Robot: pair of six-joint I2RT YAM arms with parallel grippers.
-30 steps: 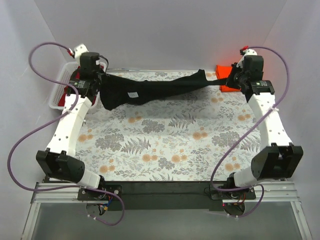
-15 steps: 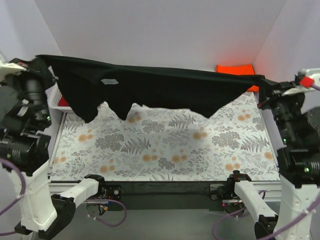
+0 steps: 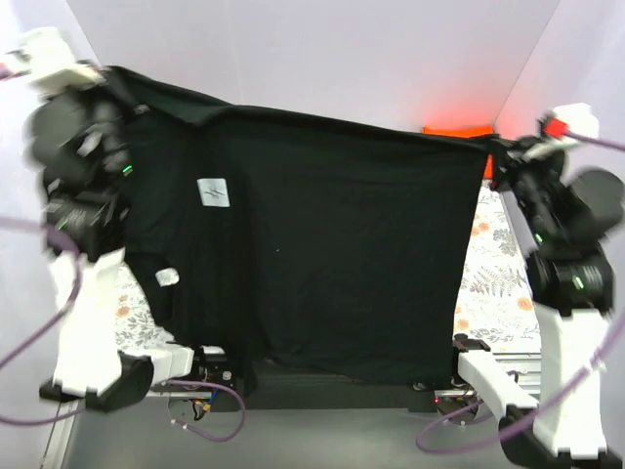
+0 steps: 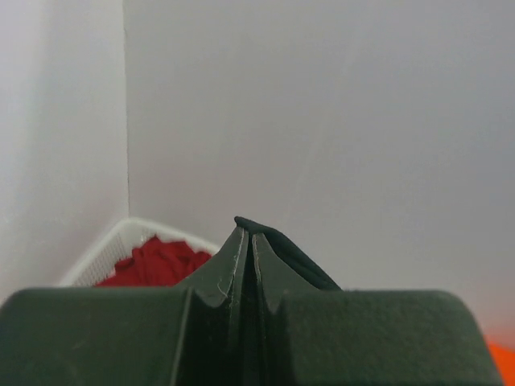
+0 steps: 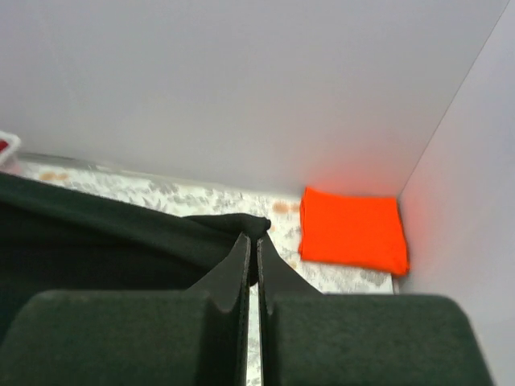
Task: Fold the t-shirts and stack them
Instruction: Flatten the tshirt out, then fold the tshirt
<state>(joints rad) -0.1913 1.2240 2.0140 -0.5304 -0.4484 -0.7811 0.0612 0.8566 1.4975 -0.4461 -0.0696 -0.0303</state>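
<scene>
Two upper corners of the black t-shirt [image 3: 322, 244] are pinned, one at each side. It hangs as a wide curtain high over the tabletop [image 3: 498, 264] and hides most of it from the top view. To lay it down well, I judge both arms should descend together, level, with the top edge taut. The hem should land first, and the cloth should then be drawn flat. The left side shows a bunched fold and a loose sleeve that could crumple underneath.

The left hand [image 4: 245, 241] is clenched on one corner, with a tongue of black cloth poking out between its fingers. The right hand [image 5: 249, 245] is likewise clamped on the opposite corner.

The folded orange t-shirt [image 5: 352, 229] lies far right on the tabletop. Far left, the dark red t-shirt [image 4: 161, 261] sits in the white basket [image 4: 113, 241].
</scene>
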